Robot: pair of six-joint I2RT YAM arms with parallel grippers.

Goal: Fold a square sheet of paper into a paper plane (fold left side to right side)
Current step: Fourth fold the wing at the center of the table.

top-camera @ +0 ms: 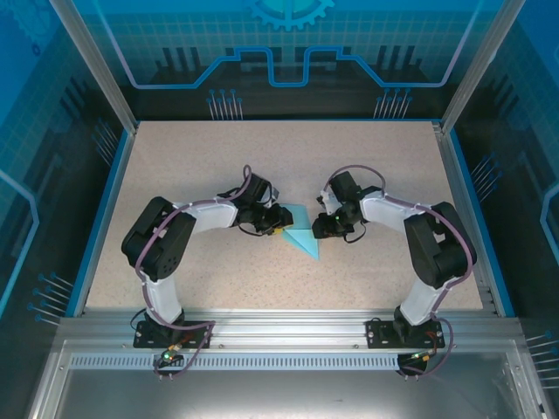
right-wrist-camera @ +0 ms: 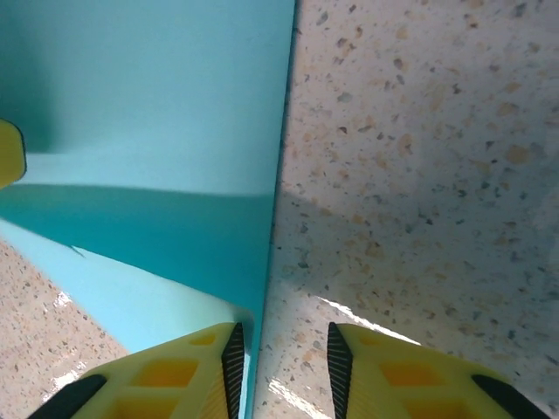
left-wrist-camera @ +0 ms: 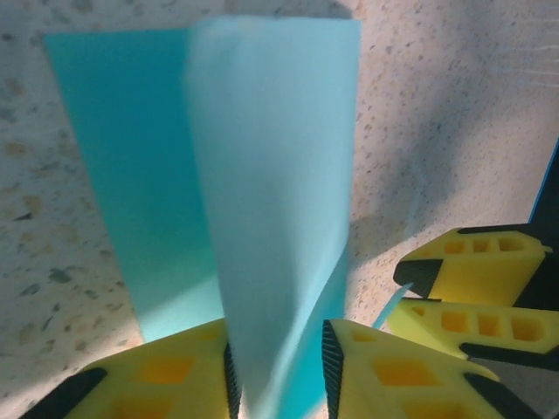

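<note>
Square sheet of paper (top-camera: 301,237): light blue, creased, tapering to a point, one flap raised; mid-table (top-camera: 367,166).
Left gripper (left-wrist-camera: 278,375): fingers flank the flap; grasp unclear.
Right gripper (right-wrist-camera: 281,367): released, astride the sheet's edge.

A robotics lab test cell; a speckled beige table (top-camera: 288,157) sits boxed in by aluminium profile posts (top-camera: 92,61) rising at 10 and 2 o'clock; translucent blue wall panels (top-camera: 175,44), printed with circuit lines and a gear emblem (top-camera: 291,10), close off 12 o'clock and both sides; the left arm (top-camera: 162,244) at 8 o'clock and the right arm (top-camera: 432,244) at 4 o'clock are bolted to a slotted metal rail (top-camera: 279,327) at 6 o'clock; cables (top-camera: 188,336) loop from their bases.
</note>
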